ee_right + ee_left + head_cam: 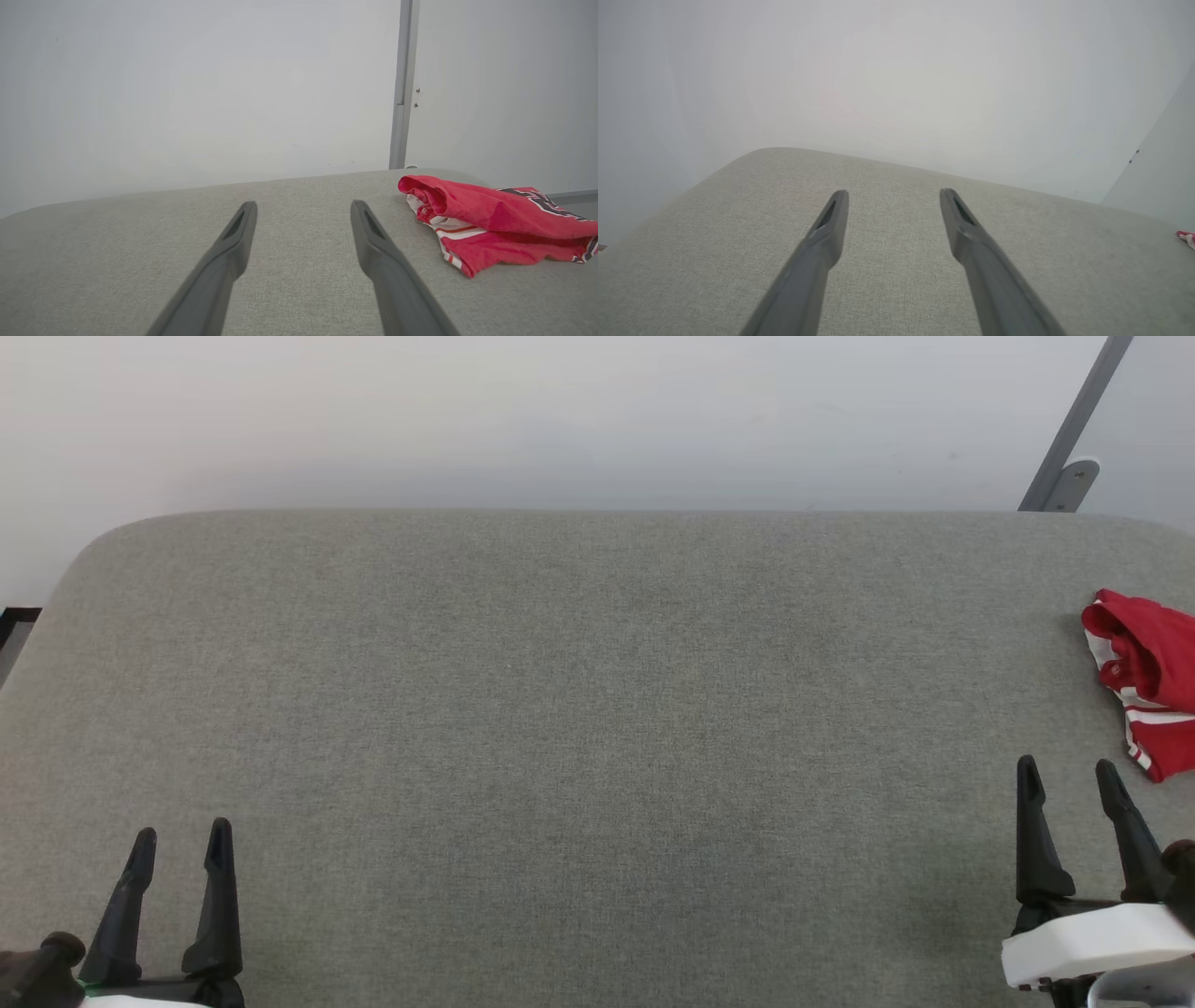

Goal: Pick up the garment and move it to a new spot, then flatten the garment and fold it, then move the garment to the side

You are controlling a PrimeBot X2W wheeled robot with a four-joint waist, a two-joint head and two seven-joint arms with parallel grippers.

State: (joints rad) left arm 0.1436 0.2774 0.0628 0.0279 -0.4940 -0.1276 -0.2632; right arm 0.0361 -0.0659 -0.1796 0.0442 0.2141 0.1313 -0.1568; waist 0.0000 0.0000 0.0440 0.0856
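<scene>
Pincers first: left pincer (pixel 183 831) spread wide and empty, poised toward the near left corner of the grey padded table (pixel 597 709), fingers aimed at the far edge. Same broad gap on the left pincer (pixel 894 193) in its own wrist view, bare fabric between the fingers. Right pincer (pixel 1067 765) likewise gaping and holding nothing, set toward the near right corner, well apart from its twin. Probably placed so to leave the middle of the table free as working room. Just beyond the right pincer's tips and off to their right, not touching them: garment (pixel 1148 672), a red bundle with red-and-white striped trim, lying toward the right edge in the far half of the table, cut off by the head view's border. From the right wrist, garment (pixel 490 219) as a rumpled, loosely doubled heap rather than a flat sheet: rolled red lip at the end nearest the fingers, striped trim beneath, a scrap of black white-outlined lettering on top. Garment (pixel 1186 237) glimpsed too as a red speck at the margin of the left wrist view. Off to the side, then, as the task's last clause wants, yet too crumpled to read as neatly folded. Fits a heap due for lifting as well as a loose fold put aside; cannot tell which. Beyond the far edge, pale wall (pixel 560 420) and a slanted grey metal strut (pixel 1074 429).
</scene>
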